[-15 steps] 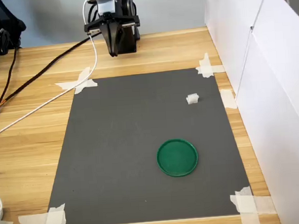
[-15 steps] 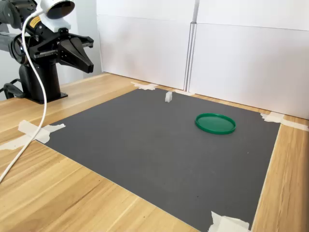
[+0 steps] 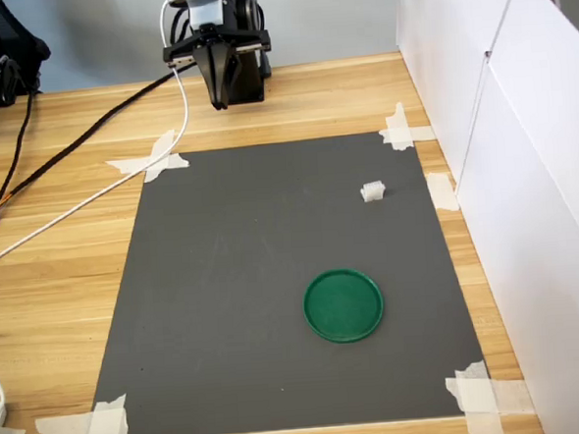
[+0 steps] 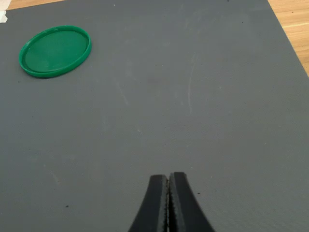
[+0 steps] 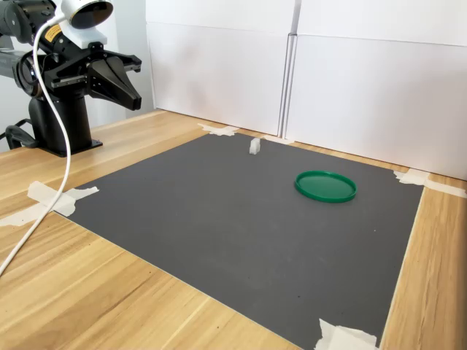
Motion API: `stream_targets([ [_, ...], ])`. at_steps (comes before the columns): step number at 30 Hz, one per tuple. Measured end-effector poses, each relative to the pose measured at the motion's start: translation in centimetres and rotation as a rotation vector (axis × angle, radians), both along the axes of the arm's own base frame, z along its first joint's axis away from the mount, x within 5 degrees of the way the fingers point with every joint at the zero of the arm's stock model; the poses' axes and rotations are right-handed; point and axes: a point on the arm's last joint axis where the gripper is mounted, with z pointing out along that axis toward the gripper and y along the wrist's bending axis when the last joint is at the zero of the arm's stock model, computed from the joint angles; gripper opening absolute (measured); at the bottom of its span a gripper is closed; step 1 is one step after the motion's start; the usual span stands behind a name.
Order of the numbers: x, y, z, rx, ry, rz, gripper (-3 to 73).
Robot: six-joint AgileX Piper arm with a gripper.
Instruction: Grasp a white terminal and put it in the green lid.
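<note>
The claw (image 3: 221, 101) hangs above the wooden worktop (image 3: 67, 280) at the mat's (image 3: 244, 279) far edge in the first exterior view, its jaws pressed together and empty, as the wrist view (image 4: 168, 193) shows. The terminal (image 3: 373, 191) stands on the mat near its right edge in the first exterior view, well apart from the claw; in the second exterior view it (image 5: 254, 146) sits close to the white wall. The lid (image 3: 344, 304) lies flat and empty on the mat, nearer the camera than the terminal and apart from it, also seen in the wrist view (image 4: 55, 50) and second exterior view (image 5: 325, 186).

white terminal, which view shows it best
The first exterior view: the white terminal lies unobstructed on the dark mat, seen from above. The second exterior view shows it smaller and farther off. The wrist view misses it entirely.
</note>
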Motion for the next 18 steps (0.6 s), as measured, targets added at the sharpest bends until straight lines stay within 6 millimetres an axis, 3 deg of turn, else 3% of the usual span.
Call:
stream_targets([
  [4, -0.1, 0.0, 1.3, -0.016, -0.003, 0.007, -2.2],
  [11, 0.5, 0.0, 5.9, -0.097, -0.006, 0.033, -2.2],
  [18, 3.9, -0.1, 9.4, -0.161, 0.099, 0.06, -2.2],
])
